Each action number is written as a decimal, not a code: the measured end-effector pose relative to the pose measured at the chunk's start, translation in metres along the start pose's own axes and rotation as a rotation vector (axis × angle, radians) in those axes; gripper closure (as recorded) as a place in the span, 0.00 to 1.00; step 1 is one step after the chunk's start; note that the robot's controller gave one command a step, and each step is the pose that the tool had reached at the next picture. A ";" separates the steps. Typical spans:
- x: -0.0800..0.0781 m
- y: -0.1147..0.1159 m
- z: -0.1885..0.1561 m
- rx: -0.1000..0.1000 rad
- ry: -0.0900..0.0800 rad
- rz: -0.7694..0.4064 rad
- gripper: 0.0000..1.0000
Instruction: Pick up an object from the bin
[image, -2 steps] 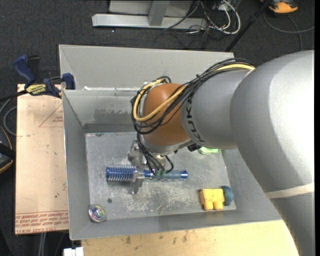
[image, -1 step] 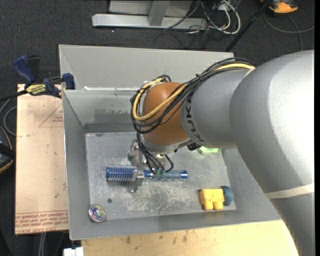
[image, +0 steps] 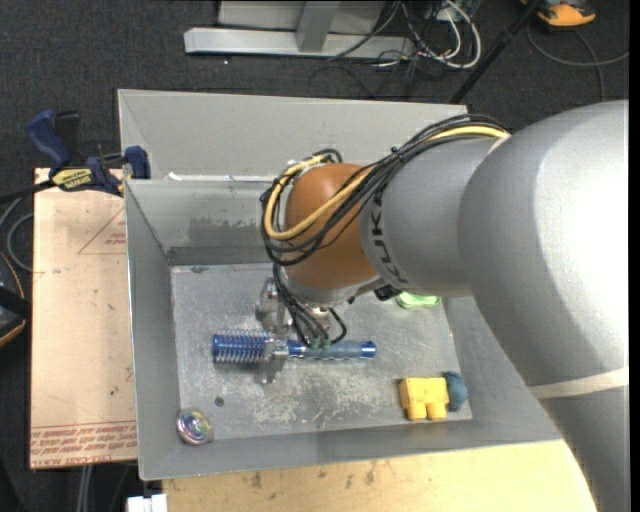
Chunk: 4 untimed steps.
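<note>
A blue hairbrush (image: 290, 349) with a bristled head on the left and a slim handle on the right lies across the middle of the bin floor. My gripper (image: 272, 345) is down at the brush's neck, just right of the bristles, with a metal finger showing on the far side and one on the near side of it. A yellow block (image: 423, 397) with a small blue-grey piece beside it lies at the front right. A small shiny ball (image: 194, 426) rests in the front left corner.
A green thing (image: 418, 299) peeks out from under the arm at the right of the bin. The arm and its orange cover with cables hang over the bin's back middle and right side.
</note>
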<state>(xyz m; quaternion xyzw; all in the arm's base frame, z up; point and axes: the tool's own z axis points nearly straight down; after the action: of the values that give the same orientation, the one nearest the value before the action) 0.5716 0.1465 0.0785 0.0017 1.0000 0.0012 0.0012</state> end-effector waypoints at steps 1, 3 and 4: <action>-0.001 0.000 -0.001 0.000 0.001 0.002 0.00; -0.003 0.001 -0.013 0.000 0.001 0.003 1.00; -0.003 0.002 -0.039 0.000 0.000 0.004 1.00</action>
<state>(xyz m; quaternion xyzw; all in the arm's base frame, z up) 0.5750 0.1480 0.1178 0.0038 1.0000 0.0012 0.0012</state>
